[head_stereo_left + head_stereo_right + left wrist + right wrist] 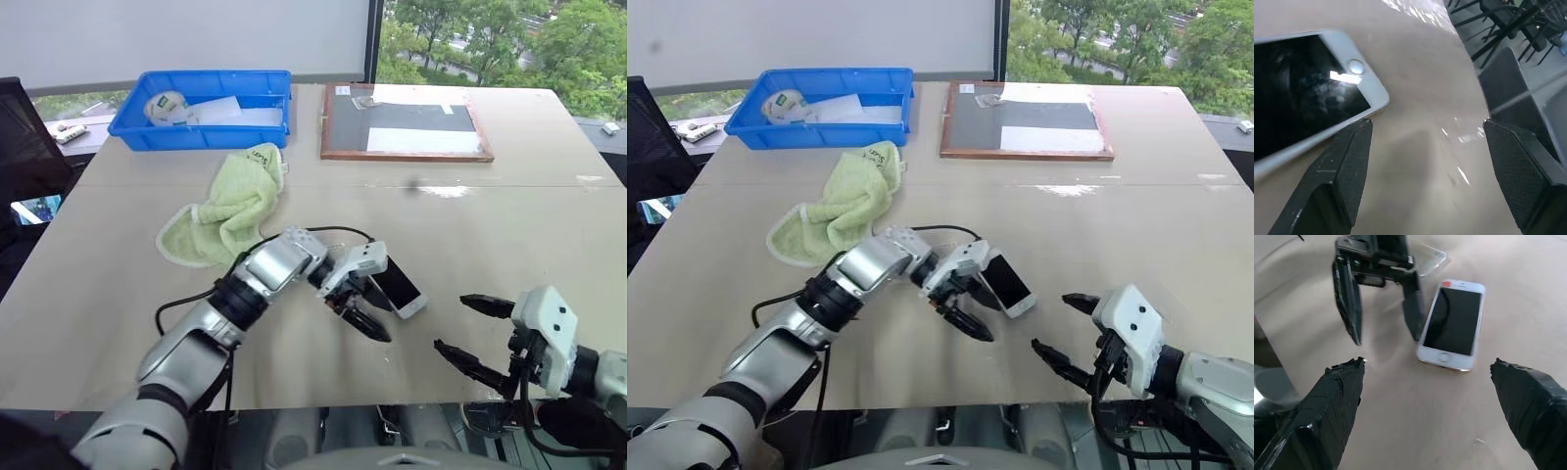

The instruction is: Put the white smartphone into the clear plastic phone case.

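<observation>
right end effector (472, 333): nearest the camera, low at the table's near edge; fingers spread wide, holds nothing; well short of the phone, pointing toward it.
table (549, 215): large beige top, carries everything; a glossy patch shows past the phone.
wooden-framed board (404, 121): far centre-right of the table, dark panel with white strips; not part of the job.
blue bin (206, 106): far left, roll of tape and white sheets inside; untouched.
green cloth (228, 207): crumpled, between bin and left arm; idle.
left end effector (364, 311): fingers spread, gripping nothing; one finger is just beside the phone's long edge, contact unclear in the wrist view; the other finger is well apart on bare table.
white smartphone (1453, 323): lies flat on the table, screen up, home button end toward the robot; free, not held, not in the case.
clear plastic phone case (1429, 258): lies on the table just past the phone's far end, partly behind the left end effector; empty, apart from or barely meeting the phone, cannot tell which.
progress: early, by my read. Nothing done yet: phone out of case, neither one grasped.
left to do: grasp phone (or steady case), line the phone up over the case opening, press it in until seated.
risk: case is thin and likely slides when pushed; phone lies flat, so edges are hard to pinch.
</observation>
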Controlling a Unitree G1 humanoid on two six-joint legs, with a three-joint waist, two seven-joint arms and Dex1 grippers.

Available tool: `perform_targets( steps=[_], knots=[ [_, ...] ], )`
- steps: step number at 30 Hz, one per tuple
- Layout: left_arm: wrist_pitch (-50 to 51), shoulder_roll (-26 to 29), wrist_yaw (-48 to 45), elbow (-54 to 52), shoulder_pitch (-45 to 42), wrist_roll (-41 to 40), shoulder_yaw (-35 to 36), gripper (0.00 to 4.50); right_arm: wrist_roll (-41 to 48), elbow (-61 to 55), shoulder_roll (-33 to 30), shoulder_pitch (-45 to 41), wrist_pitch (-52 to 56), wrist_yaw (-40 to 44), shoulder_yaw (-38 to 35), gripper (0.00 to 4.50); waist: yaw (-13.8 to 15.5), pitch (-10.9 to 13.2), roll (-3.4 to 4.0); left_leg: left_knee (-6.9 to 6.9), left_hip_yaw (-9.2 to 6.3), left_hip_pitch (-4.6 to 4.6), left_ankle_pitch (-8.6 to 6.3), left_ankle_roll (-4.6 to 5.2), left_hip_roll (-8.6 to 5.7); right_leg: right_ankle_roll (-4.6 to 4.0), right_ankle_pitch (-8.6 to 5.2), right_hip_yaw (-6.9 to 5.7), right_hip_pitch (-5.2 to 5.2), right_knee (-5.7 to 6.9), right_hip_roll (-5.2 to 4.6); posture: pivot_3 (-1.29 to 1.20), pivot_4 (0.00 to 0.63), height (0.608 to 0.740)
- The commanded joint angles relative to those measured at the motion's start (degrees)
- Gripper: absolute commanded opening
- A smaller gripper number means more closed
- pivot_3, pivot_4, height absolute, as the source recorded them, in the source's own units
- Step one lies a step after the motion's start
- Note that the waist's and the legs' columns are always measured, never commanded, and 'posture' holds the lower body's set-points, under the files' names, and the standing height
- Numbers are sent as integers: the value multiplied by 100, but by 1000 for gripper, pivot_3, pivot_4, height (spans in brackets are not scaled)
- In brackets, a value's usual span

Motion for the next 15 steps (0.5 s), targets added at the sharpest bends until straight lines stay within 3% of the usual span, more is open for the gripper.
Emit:
perform_targets(
  steps=[1, 6, 7, 10, 15],
  knots=[
    [-262, -292, 75, 280, -195, 17, 260, 3721, -363, 25, 60, -270, -98, -408, 378, 4500, -11, 0, 0, 1, 0, 0, -1, 1, 0, 0, 0, 0, 0, 0, 0, 0, 150, 740],
    [-117, 371, -169, -538, 117, -454, 1017, 3721, -452, 490, 458, -1103, 328, -976, 1236, 4500, -180, 3, 1, -9, 1, 4, -2, 0, 13, -1, 0, 11, -9, 7, 15, 0, 150, 740],
    [-292, 540, -83, -828, 373, -654, 1438, 3721, -602, 646, 505, -1343, 248, -980, 1530, 4500, -192, 1, 4, -17, 0, 7, -2, 0, 13, -2, 0, 14, -11, 9, 16, 0, 150, 740],
    [-714, 777, 300, -1594, 1108, -1112, 2499, 3721, -1223, 1206, 447, -1938, -142, -903, 2246, 4500, -248, 0, 9, -35, -1, 20, -2, 0, 16, -2, 0, 30, -14, 8, 24, 0, 150, 740],
    [-1304, 1249, 699, -2393, 2038, -1205, 3451, 3721, -1714, 2299, 367, -2865, -635, -352, 2945, 4500, -154, 1, 7, -31, 9, 12, -1, 0, 11, 0, 1, 35, -16, -1, 13, 0, 150, 740]
  ],
)
